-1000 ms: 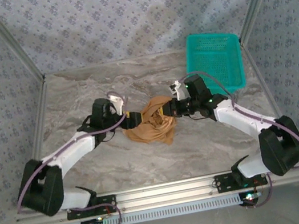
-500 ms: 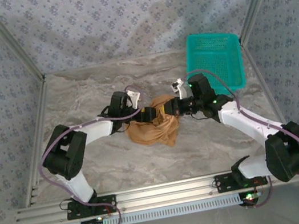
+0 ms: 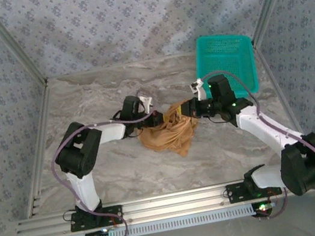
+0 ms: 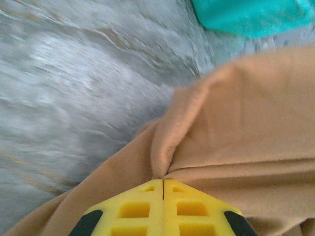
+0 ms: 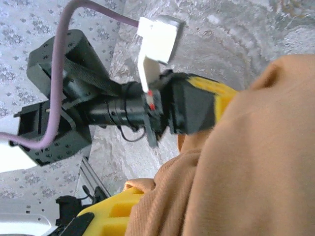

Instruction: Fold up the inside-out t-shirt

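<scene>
Left tool [image 4: 163,184] and right tool [image 3: 189,110] each pinch the bunched t-shirt [image 3: 169,134], with a teal basket [image 3: 227,63] beyond.

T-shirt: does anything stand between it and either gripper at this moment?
Nothing visible does. The left gripper is shut on a fold of the t-shirt, and the right gripper grips its opposite side. The teal basket sits apart, toward the table's far right corner.

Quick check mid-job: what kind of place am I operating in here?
Likely a robot lab test cell: a marble-patterned table edged with aluminium framing, patterned backdrop walls on three sides, and a teal basket near the tan t-shirt.
</scene>
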